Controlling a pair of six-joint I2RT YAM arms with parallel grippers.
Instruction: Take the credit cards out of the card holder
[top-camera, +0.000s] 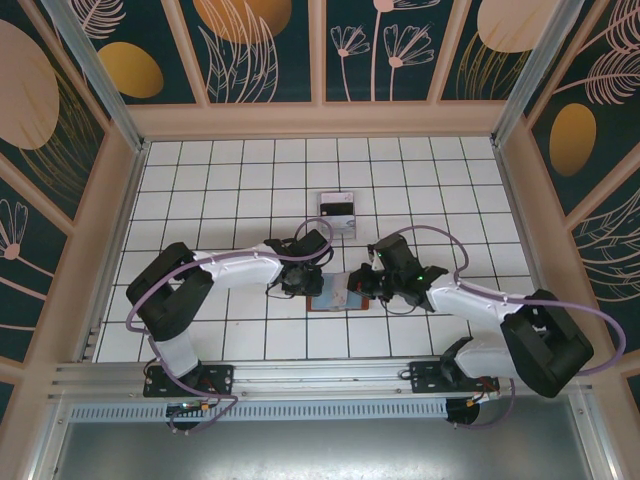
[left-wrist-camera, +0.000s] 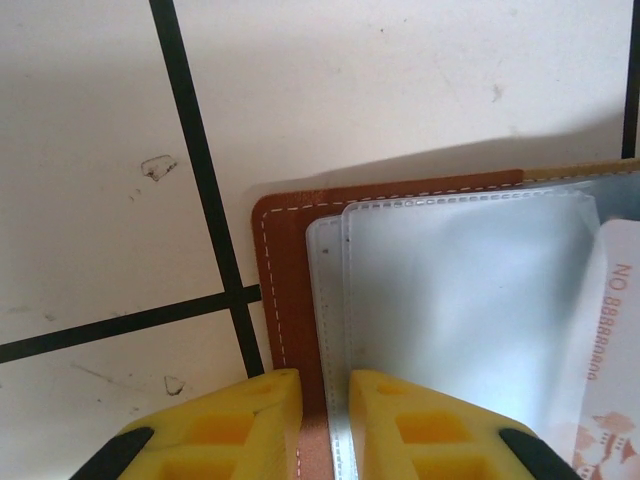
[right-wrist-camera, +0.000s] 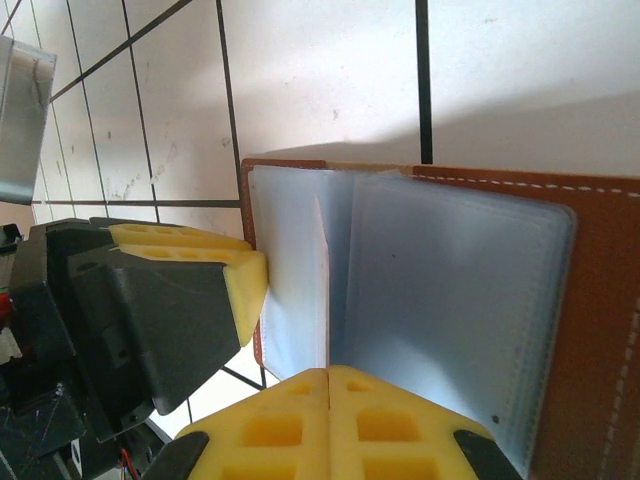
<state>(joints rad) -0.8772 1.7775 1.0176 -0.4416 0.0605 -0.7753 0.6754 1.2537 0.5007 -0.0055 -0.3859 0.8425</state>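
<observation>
On the white tiled bench (top-camera: 200, 190), brown leather card holder (left-wrist-camera: 285, 290) lay open, left jaws narrowly pinching its edge, right jaws shut on a card's edge; white printed card (left-wrist-camera: 615, 380) still pocketed.

Both grippers crowd the open card holder (top-camera: 338, 292) from either side, leaving little room between them. Behind it the tiled table (top-camera: 200, 180) lies open, except what looks like a clear stand (top-camera: 337, 212).

Two arms (top-camera: 225, 272) in white shells with black joints, looped by lilac cables (top-camera: 590, 315). Each tool (left-wrist-camera: 325, 420) ends in yellow, pocketed fingers (right-wrist-camera: 290, 425) on black mounts.
</observation>
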